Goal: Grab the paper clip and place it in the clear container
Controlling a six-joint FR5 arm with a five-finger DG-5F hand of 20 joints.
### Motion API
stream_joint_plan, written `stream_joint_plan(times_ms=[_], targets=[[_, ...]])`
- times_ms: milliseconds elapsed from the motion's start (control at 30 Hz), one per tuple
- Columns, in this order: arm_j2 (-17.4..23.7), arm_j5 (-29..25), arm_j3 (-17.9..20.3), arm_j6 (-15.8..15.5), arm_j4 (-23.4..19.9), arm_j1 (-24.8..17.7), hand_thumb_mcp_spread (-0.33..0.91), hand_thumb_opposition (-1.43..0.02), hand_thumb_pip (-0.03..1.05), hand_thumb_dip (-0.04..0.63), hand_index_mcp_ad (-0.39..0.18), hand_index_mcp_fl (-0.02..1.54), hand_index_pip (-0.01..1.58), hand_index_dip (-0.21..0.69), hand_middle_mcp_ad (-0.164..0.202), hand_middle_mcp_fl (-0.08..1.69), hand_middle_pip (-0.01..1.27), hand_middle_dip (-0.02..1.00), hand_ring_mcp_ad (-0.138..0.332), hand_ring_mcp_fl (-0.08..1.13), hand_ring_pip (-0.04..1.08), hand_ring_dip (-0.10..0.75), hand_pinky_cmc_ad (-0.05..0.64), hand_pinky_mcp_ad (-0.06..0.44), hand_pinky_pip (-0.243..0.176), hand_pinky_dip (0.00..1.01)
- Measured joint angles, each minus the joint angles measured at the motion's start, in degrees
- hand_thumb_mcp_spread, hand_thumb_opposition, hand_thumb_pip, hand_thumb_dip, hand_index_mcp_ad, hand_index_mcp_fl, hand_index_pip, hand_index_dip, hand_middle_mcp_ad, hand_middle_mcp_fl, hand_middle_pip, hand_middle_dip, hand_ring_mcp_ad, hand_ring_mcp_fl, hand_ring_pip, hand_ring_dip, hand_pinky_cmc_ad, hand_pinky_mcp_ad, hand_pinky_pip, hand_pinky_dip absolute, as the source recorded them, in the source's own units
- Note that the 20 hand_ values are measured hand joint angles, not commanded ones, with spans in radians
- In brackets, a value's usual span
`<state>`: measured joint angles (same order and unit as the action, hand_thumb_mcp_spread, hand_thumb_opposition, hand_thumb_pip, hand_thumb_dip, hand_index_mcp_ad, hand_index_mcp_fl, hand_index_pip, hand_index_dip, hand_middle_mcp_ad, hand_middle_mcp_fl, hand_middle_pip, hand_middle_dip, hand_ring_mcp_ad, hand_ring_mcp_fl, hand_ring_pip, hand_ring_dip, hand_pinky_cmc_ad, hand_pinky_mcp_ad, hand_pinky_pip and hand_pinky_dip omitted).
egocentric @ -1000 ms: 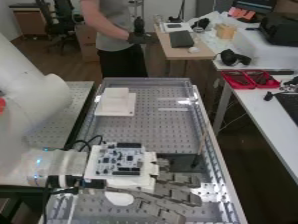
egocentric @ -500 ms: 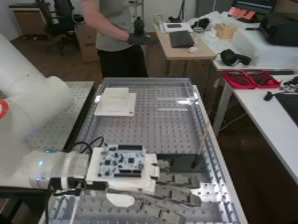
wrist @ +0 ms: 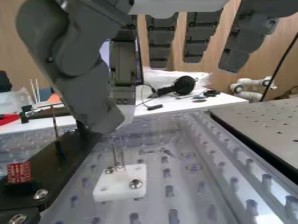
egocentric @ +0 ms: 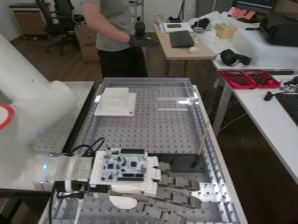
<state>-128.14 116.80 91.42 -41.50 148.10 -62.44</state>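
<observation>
High view first: I have the hand out over the near part of the perforated counter, palm down, a circuit board on its back. The fingers look released, stretched out to the right with nothing gripped.

In the wrist view, thin upright wires, which I take for the paper clip, rise from a small white block just under the thumb tip. Standing the clip on end makes sense to me: lying flat, it would give broad fingertips almost no edge to catch. Two screws on the block's top suggest it is a made holder, so I'd expect it to stay put while I pull straight up.

Beside it sits a dark block with a slim rod upright in it, probably parked that way for easy grasping too.

As for containers, clear walls edge the counter, but I can't say whether they are the container meant. Faint transparent outlines near the white block could be one; I can't tell, nor see contents. On the right-hand counter, red trays hold dark odds and ends.

My next move should be a careful pinch; closing off-centre could bend or flick the clip away.
</observation>
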Motion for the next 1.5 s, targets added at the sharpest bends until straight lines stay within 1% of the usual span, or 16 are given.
stream_joint_plan(times_ms=[600,867,1133,1233,1500], targets=[[-1.3,-0.4,0.0,0.5,0.2,-0.1,0.41,-0.83,0.78,0.300,-0.127,0.19,1.55,0.091,0.042,0.04,0.12,0.19,0.133,0.00,0.10,0.112,0.319,0.264,-0.026,0.20],[-1.8,-0.4,-0.5,0.7,0.3,-0.1,0.41,-0.83,0.79,0.300,-0.127,0.19,1.56,0.091,0.038,0.04,0.12,0.19,0.117,0.00,0.10,0.112,0.319,0.265,-0.026,0.20],[-2.1,-0.2,-0.7,0.9,0.6,-0.1,0.41,-0.83,0.79,0.300,-0.127,0.20,1.55,0.087,0.038,0.04,0.12,0.19,0.115,0.00,0.10,0.112,0.319,0.265,-0.026,0.21],[-2.1,-0.1,-0.6,0.9,0.5,-0.1,0.41,-0.84,0.79,0.300,-0.138,0.22,1.55,0.087,0.042,0.04,0.12,0.19,0.119,0.00,0.10,0.112,0.323,0.265,-0.026,0.20],[-2.1,-0.3,-0.4,1.2,0.2,-0.1,0.42,-0.84,0.78,0.302,-0.140,0.23,1.55,0.087,0.042,0.06,0.12,0.19,0.115,0.00,0.10,0.112,0.323,0.262,-0.026,0.20]])
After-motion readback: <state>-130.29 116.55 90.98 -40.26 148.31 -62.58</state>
